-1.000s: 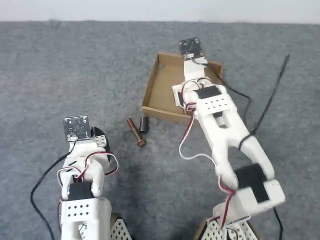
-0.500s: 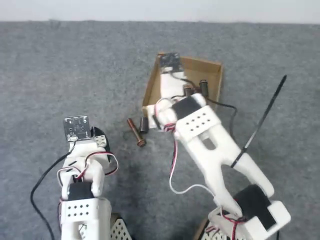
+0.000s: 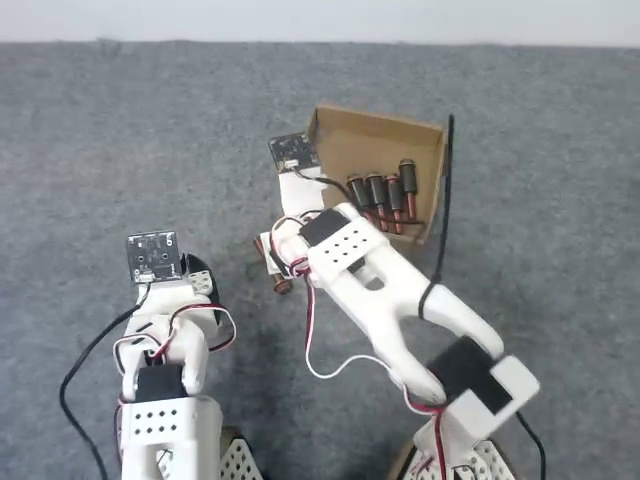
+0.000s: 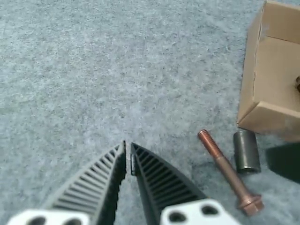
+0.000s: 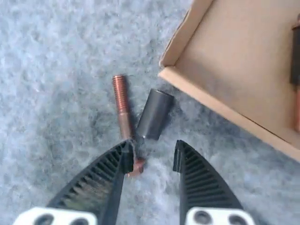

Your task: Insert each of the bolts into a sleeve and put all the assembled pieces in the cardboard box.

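Swinging left off the cardboard box [image 3: 375, 118], the right arm has brought the right gripper [image 5: 153, 149] over the loose bolt [image 5: 123, 108] and sleeve [image 5: 154, 115], which lie side by side on the grey carpet [image 3: 120, 130] just beside the box; its jaws stand partly open, holding nothing. Four assembled pieces [image 3: 380, 200] lie inside the box. The left gripper [image 4: 128, 146] hangs above bare carpet, jaws almost closed and empty

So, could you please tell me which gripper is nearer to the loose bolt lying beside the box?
The right. The right gripper is open directly over the head end of the bolt; the left gripper is shut and sits well apart from it, off to one side.
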Robot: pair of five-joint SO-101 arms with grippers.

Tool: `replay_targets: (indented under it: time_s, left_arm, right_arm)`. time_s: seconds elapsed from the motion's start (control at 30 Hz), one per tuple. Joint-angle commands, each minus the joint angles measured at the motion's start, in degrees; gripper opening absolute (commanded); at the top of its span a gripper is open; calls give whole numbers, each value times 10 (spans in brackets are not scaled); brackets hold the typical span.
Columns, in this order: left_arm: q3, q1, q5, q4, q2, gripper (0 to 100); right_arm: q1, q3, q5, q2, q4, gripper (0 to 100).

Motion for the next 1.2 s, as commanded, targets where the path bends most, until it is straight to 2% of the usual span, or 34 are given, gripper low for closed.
replay_targets:
  time_s: [0.0,0.33,0.67,0.73,0.8,0.9,0.97,1.17]
  left_arm:
    - [-7,-5,-6,-17,-11,11]
    - [-7,-4,-6,-18,-12,11]
    - [-7,-4,-6,-18,-12,11]
    - [-7,-4,-6,-18,-12,11]
    - [-7,-4,-6,-18,-12,11]
    - [-7,-4,-6,-18,-12,11]
    - [-7,-4,-6,-18,-12,11]
    - [-7,-4,-5,-18,-12,11]
  right_arm:
    - [-5,-48,-5,19,-21,125]
    - [-1,-135,-4,167,-26,124]
    - [0,-156,-3,202,-29,121]
    - [0,-156,-3,204,-29,84]
    - [0,-156,-3,203,-28,4]
    - [8,-154,-3,195,-26,28]
    - [13,-152,-3,188,-23,9]
    - [18,-148,-3,124,86,9]
